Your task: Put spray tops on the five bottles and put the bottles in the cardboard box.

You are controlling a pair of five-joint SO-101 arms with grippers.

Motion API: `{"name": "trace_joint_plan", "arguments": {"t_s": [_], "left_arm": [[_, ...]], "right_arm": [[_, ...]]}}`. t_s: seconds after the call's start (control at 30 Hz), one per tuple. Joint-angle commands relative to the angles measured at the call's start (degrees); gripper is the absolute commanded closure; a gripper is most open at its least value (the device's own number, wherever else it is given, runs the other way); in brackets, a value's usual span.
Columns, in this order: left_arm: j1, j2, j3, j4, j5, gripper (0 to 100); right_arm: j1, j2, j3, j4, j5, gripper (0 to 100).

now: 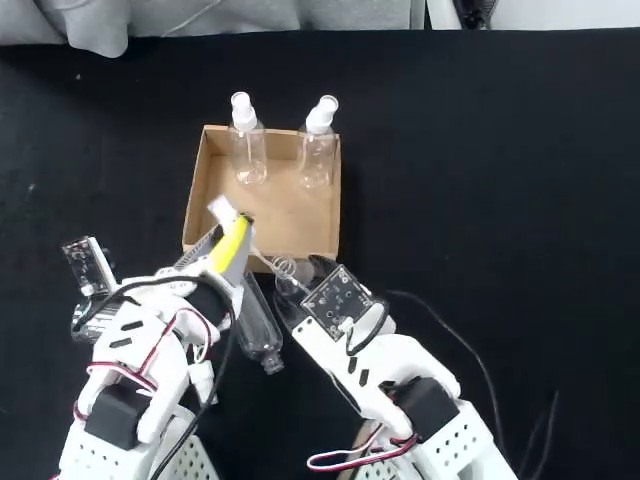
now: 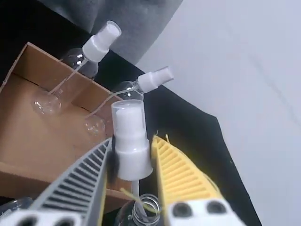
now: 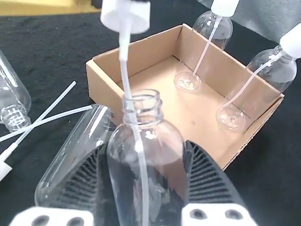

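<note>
Black cloth covers the bench [image 1: 500, 180]. The left gripper [image 2: 133, 149] is closed on a white spray top [image 2: 128, 123], one finger on each side of its collar. The right gripper [image 3: 145, 162] is clamped around an uncapped clear bottle [image 3: 149, 139], held upright just outside the near wall of the cardboard box [image 1: 290, 215]. The spray top sits above the bottle's neck, apart from it, and its dip tube runs down through the opening. A capped bottle [image 1: 247, 140] and a second capped bottle [image 1: 318, 145] stand against the box's far wall. A lying bottle [image 1: 258, 330], uncapped, rests on the bench between the two arms. Grey fabric [image 1: 100, 25] lies along the bench's far edge.
</note>
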Motion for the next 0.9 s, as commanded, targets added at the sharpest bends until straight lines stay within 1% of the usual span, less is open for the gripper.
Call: {"name": "trace_joint_plan", "arguments": {"t_s": [0.0,0.1,0.2,0.27,0.33,0.47,0.63,0.7,0.87], "left_arm": [[1.63,0.0,-0.84,0.0,-1.14,97],[2.15,0.0,-0.66,0.09,-1.23,97],[2.51,0.0,-0.66,0.26,-1.23,97],[2.59,0.0,-1.01,2.11,-1.23,97],[4.09,-0.09,-1.27,4.04,-1.76,97],[5.85,-0.09,-2.77,6.59,-5.98,97],[5.41,-0.09,-2.68,6.86,-6.51,96],[5.32,-0.09,-2.77,7.03,-6.51,91],[5.32,-0.09,-2.95,9.05,-6.07,68]], "right_arm": [[-2.73,-1.01,-0.48,-2.11,-0.62,90.7],[-5.19,-1.01,-0.4,-2.11,-0.62,90.8],[-5.36,-1.01,-0.31,-2.11,-0.62,94.4],[-5.36,-1.01,-0.4,-2.46,-0.62,96.6],[-5.36,-1.01,0.04,-3.78,-0.62,98.1],[-5.27,-1.01,2.51,-6.51,-0.53,98.2],[-5.36,-1.01,3.12,-7.65,-0.35,98.2],[-5.36,-1.01,3.12,-7.65,-0.35,98.0],[-5.36,-1.01,3.3,-7.65,-0.26,98.0]]}}
